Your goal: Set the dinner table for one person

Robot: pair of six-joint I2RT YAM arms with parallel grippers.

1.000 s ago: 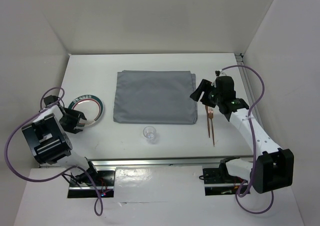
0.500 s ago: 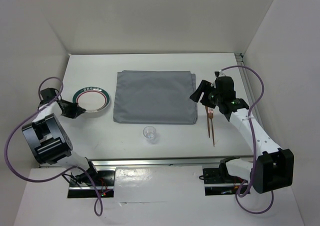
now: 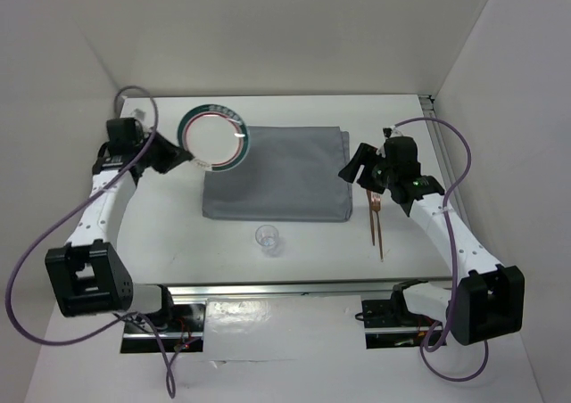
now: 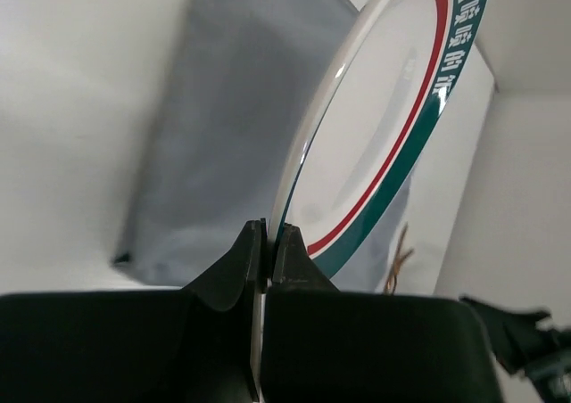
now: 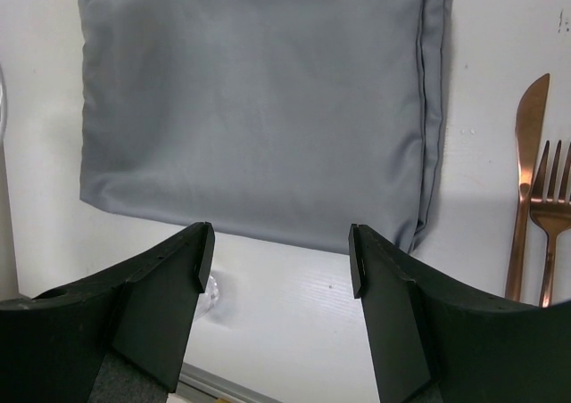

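My left gripper (image 3: 176, 158) is shut on the rim of a white plate (image 3: 214, 137) with a red ring and a green band. It holds the plate tilted in the air over the back left corner of the grey cloth mat (image 3: 277, 176). In the left wrist view both fingers pinch the plate (image 4: 384, 127) edge at my left gripper (image 4: 269, 234). My right gripper (image 3: 353, 167) hovers open by the mat's right edge, and in its wrist view nothing lies between the jaws of my right gripper (image 5: 281, 256). The white dinner table (image 3: 161, 238) carries the mat, cutlery and cup.
A copper knife (image 5: 526, 180) and fork (image 5: 551, 216) lie side by side right of the mat, under the right arm. A small clear cup (image 3: 268, 238) stands in front of the mat. A metal rail (image 3: 285, 289) runs along the near edge. White walls enclose the table.
My left gripper shut on the plate's rim, lifted the plate from the table's left side and carried it back and right to the mat's corner. The right arm stayed still.
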